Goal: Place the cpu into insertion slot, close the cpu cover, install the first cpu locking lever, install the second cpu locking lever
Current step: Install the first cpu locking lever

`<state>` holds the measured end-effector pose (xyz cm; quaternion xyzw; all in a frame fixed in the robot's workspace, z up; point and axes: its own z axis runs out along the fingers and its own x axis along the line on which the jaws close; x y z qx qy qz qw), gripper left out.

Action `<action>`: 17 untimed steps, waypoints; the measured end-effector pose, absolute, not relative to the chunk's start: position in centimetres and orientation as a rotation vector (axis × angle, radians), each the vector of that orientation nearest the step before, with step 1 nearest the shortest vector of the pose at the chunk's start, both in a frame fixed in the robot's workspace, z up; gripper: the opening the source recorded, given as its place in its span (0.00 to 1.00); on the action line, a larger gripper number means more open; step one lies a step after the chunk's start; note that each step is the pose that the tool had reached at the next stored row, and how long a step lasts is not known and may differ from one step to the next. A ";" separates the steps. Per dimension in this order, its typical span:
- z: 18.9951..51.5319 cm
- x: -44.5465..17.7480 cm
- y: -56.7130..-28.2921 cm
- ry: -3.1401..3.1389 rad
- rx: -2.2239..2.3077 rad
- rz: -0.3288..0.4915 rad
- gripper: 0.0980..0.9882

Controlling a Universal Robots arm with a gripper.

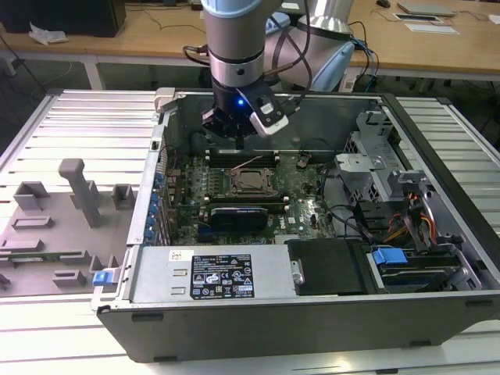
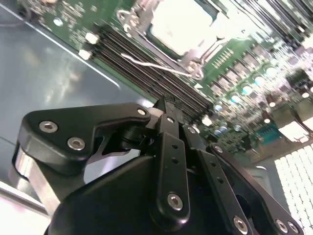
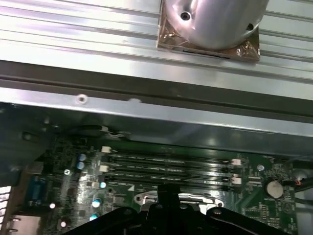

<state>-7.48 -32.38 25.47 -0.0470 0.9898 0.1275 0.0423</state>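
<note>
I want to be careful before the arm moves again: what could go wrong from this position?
1. The gripper, shut, hangs over the memory slots beside the cpu. If it comes down there, it might press on the slots.
2. A thin pale rod seems to cross the slots near the cpu, close to the gripper. The gripper might catch it and bend it.

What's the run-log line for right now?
gripper: shut, nothing seen held | over: memory slots, beside cpu | cpu: seated | cpu cover: down
</note>
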 end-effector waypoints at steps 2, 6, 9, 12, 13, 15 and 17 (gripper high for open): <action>25.5 -7.3 -32.4 3.028 -0.143 0.390 0.01; 25.4 -7.3 -32.4 2.995 -0.149 0.372 0.01; 25.3 -7.3 -32.4 2.950 -0.156 0.363 0.01; 25.3 -7.3 -32.4 2.949 -0.156 0.363 0.01; 25.3 -7.3 -32.4 2.949 -0.156 0.363 0.01; 25.2 -7.3 -32.4 2.945 -0.156 0.362 0.01; 25.0 -7.3 -32.4 2.934 -0.157 0.360 0.01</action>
